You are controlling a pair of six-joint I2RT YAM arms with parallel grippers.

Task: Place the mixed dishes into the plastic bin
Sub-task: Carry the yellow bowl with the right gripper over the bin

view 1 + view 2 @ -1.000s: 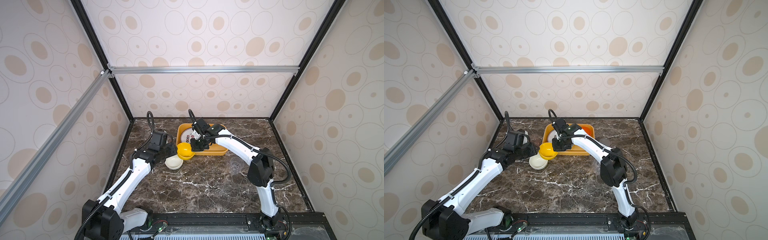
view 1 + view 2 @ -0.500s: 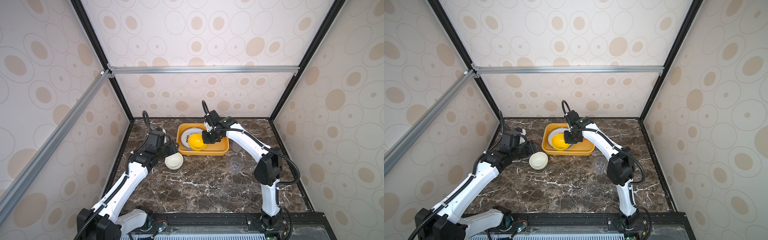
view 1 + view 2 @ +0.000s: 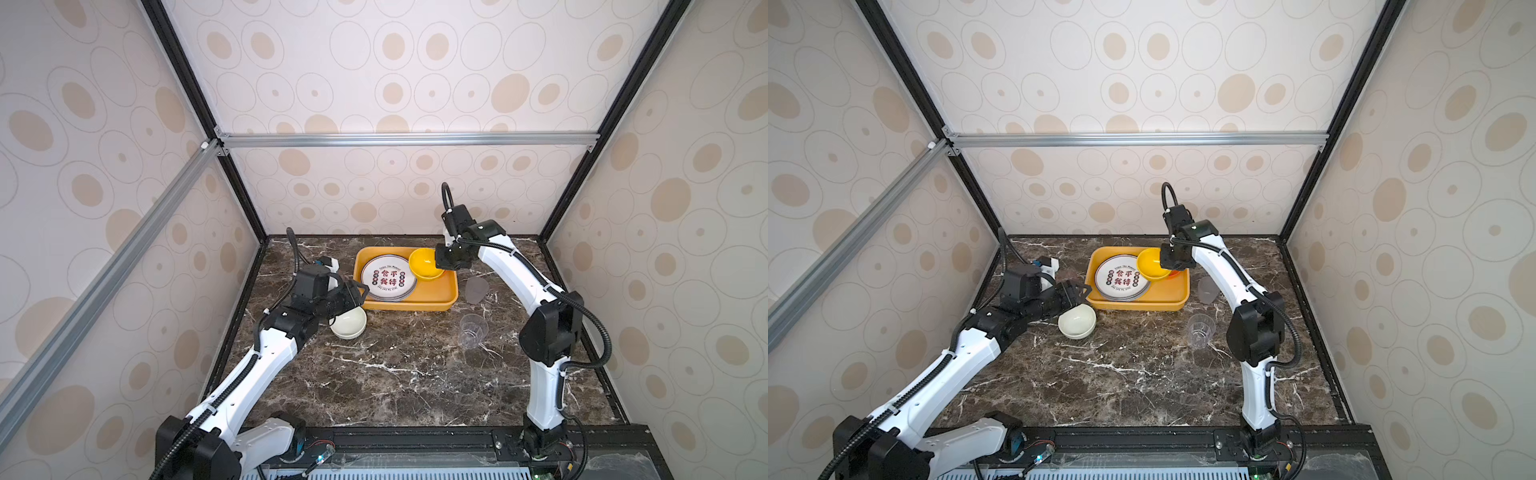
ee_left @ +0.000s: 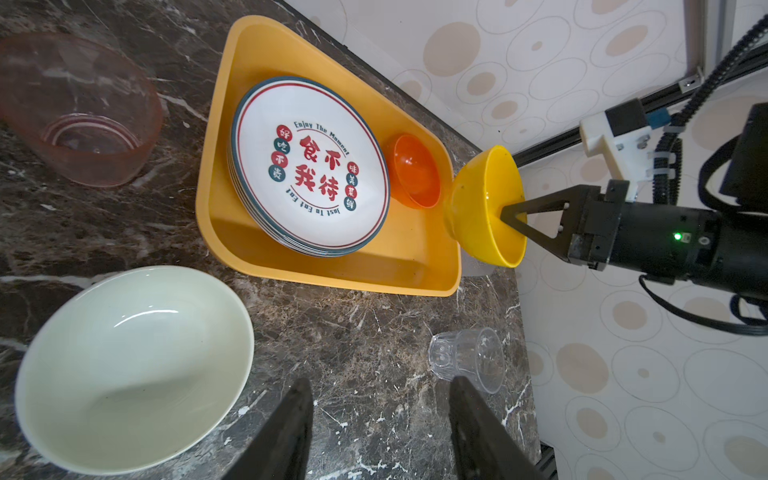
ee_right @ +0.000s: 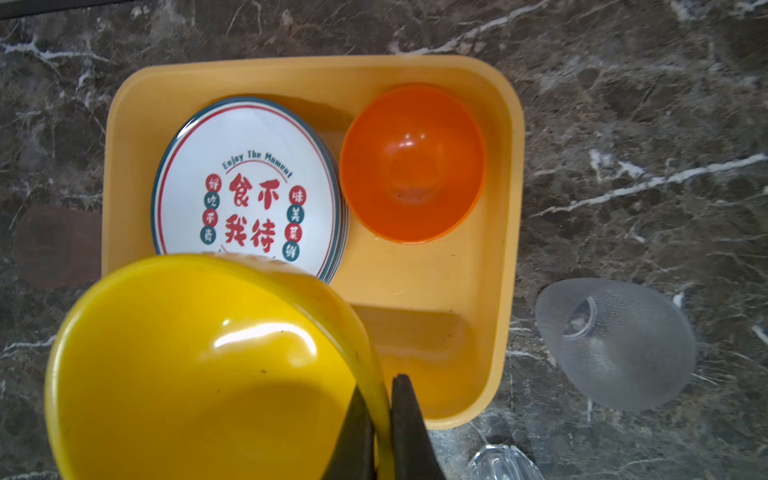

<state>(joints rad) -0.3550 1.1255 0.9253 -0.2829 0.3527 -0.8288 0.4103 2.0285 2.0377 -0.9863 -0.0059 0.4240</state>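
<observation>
As matters stand on the dark, white-veined stone-look tabletop point(image 3: 395, 374), the step in hand looks like a drop-off into the shallow rectangular yellow plastic bin point(image 3: 405, 306), smooth-walled with rounded corners. Inside it lies a stack of glossy round white plates with dark rims and red characters point(image 3: 388, 277). A wide, glazed cream bowl point(image 3: 349, 326) sits on the table just outside the bin's near left corner. The left gripper point(image 4: 380, 382) hangs beside it, fingers spread and empty.

The smooth, shiny yellow plastic bowl point(image 3: 424, 264) is held tilted in the air above the bin's far right part. The right gripper point(image 5: 379, 386) is pinched on its thin rim, one finger inside and one outside. Below it rests a small translucent orange plastic bowl point(image 5: 411, 166), upright in the bin beside the plates.

The next move, I judge, calls for lowering and levelling the yellow bowl before letting go — nested in the orange one or set on bare floor; slick plastic may skid.

Three cups remain out on the table: a translucent pink tumbler point(image 4: 79, 112), a frosted grey textured cup point(image 5: 615, 345) and a small clear ribbed cup point(image 3: 471, 330).
</observation>
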